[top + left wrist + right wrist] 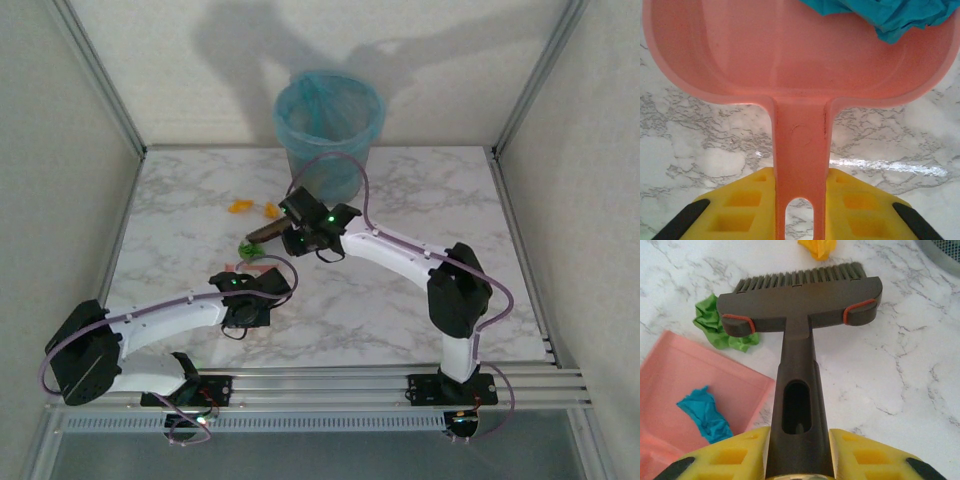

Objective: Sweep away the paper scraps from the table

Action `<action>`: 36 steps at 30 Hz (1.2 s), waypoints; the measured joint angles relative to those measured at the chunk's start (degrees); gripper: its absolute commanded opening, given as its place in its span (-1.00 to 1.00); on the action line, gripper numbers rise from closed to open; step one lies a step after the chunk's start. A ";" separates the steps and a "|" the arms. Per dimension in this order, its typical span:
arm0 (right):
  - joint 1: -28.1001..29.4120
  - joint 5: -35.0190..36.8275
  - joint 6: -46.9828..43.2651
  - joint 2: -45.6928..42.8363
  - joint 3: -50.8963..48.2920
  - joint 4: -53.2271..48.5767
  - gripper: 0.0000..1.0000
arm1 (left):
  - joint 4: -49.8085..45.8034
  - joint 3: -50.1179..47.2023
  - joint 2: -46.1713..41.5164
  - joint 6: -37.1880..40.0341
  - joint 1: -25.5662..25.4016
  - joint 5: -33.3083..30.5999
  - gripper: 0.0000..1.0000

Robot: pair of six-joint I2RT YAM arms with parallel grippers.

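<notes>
Two grips hold: the left gripper (799, 200) clamps the dustpan (790, 55) by its handle, and the right gripper (797, 450) clamps the brush (800, 305) by its handle. A blue scrap (900, 17) lies inside the dustpan. A green scrap (715, 325) sits on the table (400, 320) just off the dustpan's lip, at the brush head's end. Beyond the dustpan lie orange scraps (240, 207), with the bin (330, 130) farther still.

Dim overhead view, soft shadows — glare streak on the table (880, 165)
</notes>
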 measured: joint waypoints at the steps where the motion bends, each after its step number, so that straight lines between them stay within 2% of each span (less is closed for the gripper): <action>1: 0.26 0.24 -0.24 0.09 0.00 -0.13 -1.00 | -0.07 0.00 0.02 0.07 0.11 0.00 -1.00; 13: 1.90 1.31 -1.92 -1.79 -3.65 0.57 -1.00 | 0.02 0.28 2.82 0.79 1.31 0.11 -1.00; 26: 2.49 -3.10 -1.42 -12.02 -14.99 2.10 -1.00 | 0.46 0.55 3.30 1.18 2.01 -0.09 -1.00; 36: 2.45 -1.97 -0.15 -14.12 -15.47 1.84 -1.00 | 0.48 0.55 3.32 1.18 2.05 -0.09 -1.00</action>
